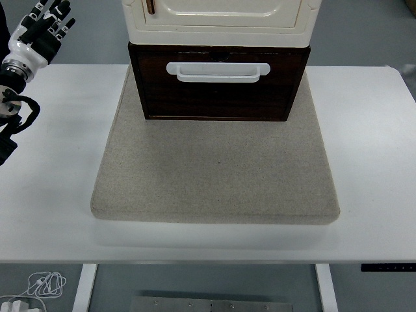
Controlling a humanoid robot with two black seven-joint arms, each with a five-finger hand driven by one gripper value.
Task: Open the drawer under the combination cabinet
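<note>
**Left hand moving away at table corner; drawer not yet touched**

Left hand (40, 26): is moving away at the far left corner of the white table (370, 149), fingers extended and loosely fanned, gripping nothing. I see it well apart from the cabinet and from the drawer pull.

Right hand: not visible from the head camera.

Combination cabinet (221, 16): cream upper unit, standing at the far middle of the table on a grey felt mat (214, 175). Only its lower front shows; the top is cut off by the frame.

Drawer (218, 94): dark brown wooden box directly beneath the cream unit. I cannot tell from this high angle whether its front already stands a little proud of the unit above.

Drawer handle (218, 70): white bar pull, horizontal, across the upper part of the drawer front. Nothing touches it.

Progress, as I judge it: none of the opening is done. Left to do: bring a hand across to the handle, hook the fingers behind the bar, and draw the box toward the near edge over the mat.
</note>
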